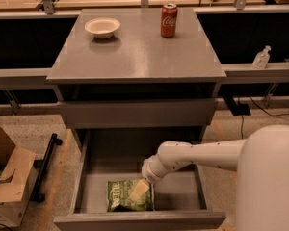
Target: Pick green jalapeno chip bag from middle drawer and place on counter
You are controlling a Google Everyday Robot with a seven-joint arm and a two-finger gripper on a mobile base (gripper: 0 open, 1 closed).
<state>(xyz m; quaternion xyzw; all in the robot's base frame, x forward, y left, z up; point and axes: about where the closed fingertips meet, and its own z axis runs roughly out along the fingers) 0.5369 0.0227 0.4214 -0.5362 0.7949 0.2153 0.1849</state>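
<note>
drawer: wide grey handleless middle drawer [139, 220], open, nearest the camera
bag: small crinkly dark-green jalapeno chip bag [118, 196], white lettering, lying flat on the drawer floor, front-left
gripper: cream two-finger gripper [138, 190] down on the bag's right part, touching it; claw state cannot tell
step: likely securing the bag; pinch a firm fold, lift straight up clear of the walls
counter: glossy grey cabinet top [135, 57]; front half looks best for the drop
far: white bowl [102, 27], red soda can [169, 19] at back; avoid both
</note>
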